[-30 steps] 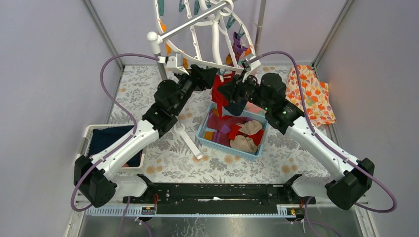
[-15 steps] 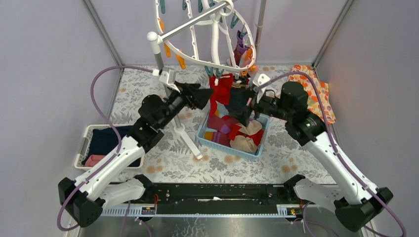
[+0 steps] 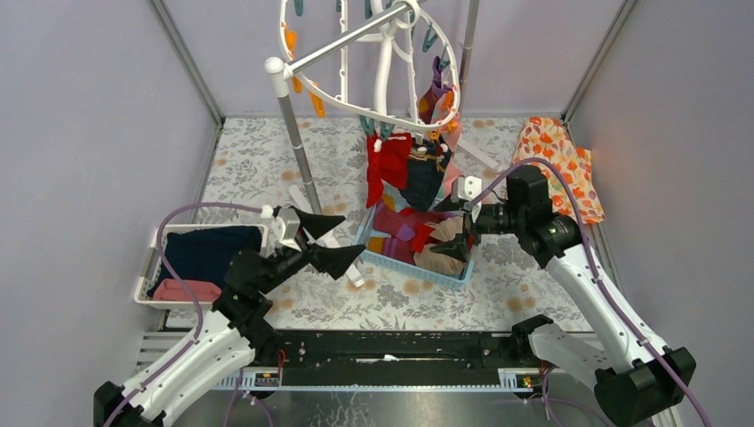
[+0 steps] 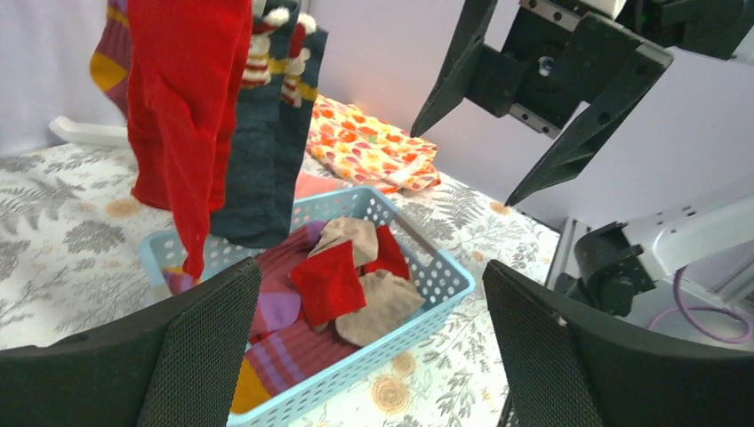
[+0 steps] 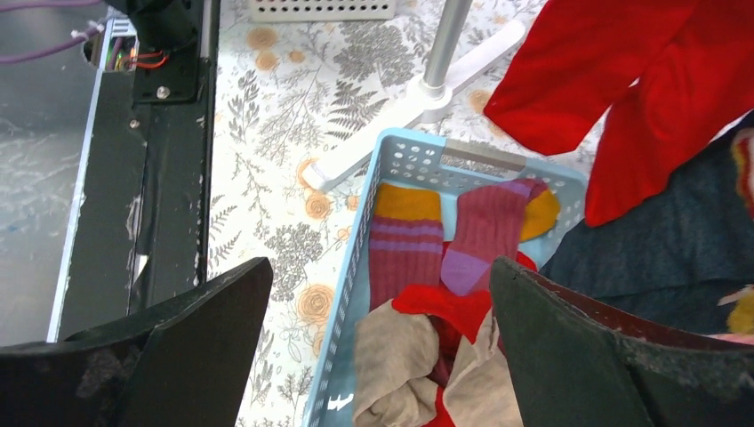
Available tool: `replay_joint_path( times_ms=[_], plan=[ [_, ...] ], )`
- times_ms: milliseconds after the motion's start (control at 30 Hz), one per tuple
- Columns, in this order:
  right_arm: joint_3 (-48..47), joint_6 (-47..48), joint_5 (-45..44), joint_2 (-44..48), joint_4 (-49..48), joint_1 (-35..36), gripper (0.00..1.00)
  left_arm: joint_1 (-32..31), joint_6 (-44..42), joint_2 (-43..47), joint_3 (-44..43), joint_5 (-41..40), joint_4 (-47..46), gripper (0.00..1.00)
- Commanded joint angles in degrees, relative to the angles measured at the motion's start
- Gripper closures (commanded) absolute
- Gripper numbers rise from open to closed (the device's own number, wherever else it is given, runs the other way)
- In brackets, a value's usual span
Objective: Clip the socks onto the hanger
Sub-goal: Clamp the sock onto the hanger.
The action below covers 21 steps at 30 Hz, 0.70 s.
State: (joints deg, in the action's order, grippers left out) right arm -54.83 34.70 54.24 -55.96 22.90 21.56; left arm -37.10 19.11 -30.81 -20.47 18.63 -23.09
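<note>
Red sock [image 3: 384, 169] and dark blue sock [image 3: 424, 182] hanging from the white hanger [image 3: 383, 76], just over the far end of the blue basket [image 3: 405, 265], with more socks [image 3: 440, 260] piled inside. Right gripper [image 3: 452, 233] reaching over the basket's right side, below the hung socks, fingers spread wide, holding nothing. Left gripper [image 3: 354, 233] raised, just left of the basket, pointing at it, fingers spread wide too, empty.
</note>
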Motion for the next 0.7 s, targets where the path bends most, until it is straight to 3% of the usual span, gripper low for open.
replay_joint_path(
  times_ms=[0, 267, 433, 667],
  plan=[
    [2.4, 6.9, 7.0, -0.7, 0.2, -1.2, 0.0, -0.1, -2.2, 3.7, 6.0, -6.7, -8.5, 0.01],
    [5.3, 11.7, 9.6, -2.6, 0.5, -2.2, 0.0, -0.1, -1.8, 3.1, 8.0, -18.0, -5.9, 0.01],
    [2.2, 7.8, 11.6, -4.3, 2.2, -3.8, 0.0, -0.1, -5.3, 3.0, 7.5, -22.3, 0.2, 0.05],
    [1.4, -4.5, 8.9, -6.9, -4.4, -6.3, 0.0, -0.1, -0.7, -0.6, 8.6, -16.5, -4.2, 0.01]
  ],
)
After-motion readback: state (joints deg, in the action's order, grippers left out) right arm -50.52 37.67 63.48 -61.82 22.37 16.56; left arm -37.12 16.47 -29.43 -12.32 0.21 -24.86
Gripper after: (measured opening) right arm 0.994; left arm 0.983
